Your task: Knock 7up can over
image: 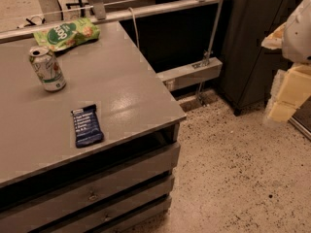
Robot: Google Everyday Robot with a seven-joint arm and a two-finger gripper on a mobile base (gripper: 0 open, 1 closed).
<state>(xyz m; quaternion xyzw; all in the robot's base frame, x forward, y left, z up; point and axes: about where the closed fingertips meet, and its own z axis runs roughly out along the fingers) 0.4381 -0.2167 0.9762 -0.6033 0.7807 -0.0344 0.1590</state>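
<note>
The 7up can [47, 68] stands upright on the grey table top [121, 89], near its left side. It has a whitish body with green markings and a silver top with a pull-tab. My gripper [287, 92] shows as a blurred white and pale yellow shape at the right edge of the camera view, over the floor. It is far to the right of the can and well apart from it and from the table.
A flat green snack bag [67, 34] lies behind the can at the table's back edge. A dark blue wrapped bar [86, 125] lies in front of the can. Drawers [92, 193] front the table. A dark cabinet [252, 42] stands at the right on speckled floor [233, 178].
</note>
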